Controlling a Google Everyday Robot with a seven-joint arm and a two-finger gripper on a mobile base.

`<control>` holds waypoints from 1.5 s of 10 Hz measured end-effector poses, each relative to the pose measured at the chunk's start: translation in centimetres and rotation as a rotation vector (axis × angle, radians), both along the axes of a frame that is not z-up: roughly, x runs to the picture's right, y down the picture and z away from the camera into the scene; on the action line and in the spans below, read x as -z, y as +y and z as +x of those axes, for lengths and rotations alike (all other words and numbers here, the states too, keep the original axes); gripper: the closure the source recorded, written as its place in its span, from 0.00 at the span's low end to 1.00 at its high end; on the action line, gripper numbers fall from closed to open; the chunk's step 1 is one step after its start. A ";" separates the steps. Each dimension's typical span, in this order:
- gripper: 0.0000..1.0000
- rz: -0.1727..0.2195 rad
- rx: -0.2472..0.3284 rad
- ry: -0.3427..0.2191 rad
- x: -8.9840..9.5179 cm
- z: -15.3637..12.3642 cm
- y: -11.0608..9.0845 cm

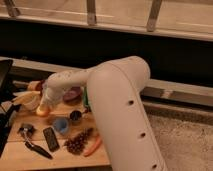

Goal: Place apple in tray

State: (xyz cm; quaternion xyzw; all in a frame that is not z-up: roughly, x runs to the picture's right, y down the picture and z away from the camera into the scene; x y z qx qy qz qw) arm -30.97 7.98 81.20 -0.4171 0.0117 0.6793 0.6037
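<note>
1. The gripper hangs low near the table's left edge, right at the apple. I can't tell whether it is clamped on the fruit or released.
2. The apple sits toward the far-left corner. I can't tell whether it rests on the wood or just above it.
3. I judge it light, firm and smooth-skinned, and round enough to roll or squirt out. I'd hold it across its widest middle with moderate squeeze, to avoid bruising.
4. Only a sliver of the tray shows by the far edge, behind the arm.
</note>
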 end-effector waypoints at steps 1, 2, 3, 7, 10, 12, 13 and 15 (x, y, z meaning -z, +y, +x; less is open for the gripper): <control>1.00 0.019 -0.020 0.029 0.1 1.6 -2.1; 1.00 0.032 -0.047 0.059 -0.1 3.5 -3.8; 1.00 0.040 -0.073 0.088 -0.3 5.2 -5.1; 1.00 0.068 -0.256 0.197 0.4 15.6 -7.8; 1.00 0.072 -0.292 0.206 0.8 17.1 -7.8; 1.00 0.071 -0.292 0.205 0.8 17.0 -7.8; 1.00 0.071 -0.295 0.207 0.8 17.1 -7.8; 1.00 0.126 -0.346 0.248 1.5 18.9 -9.1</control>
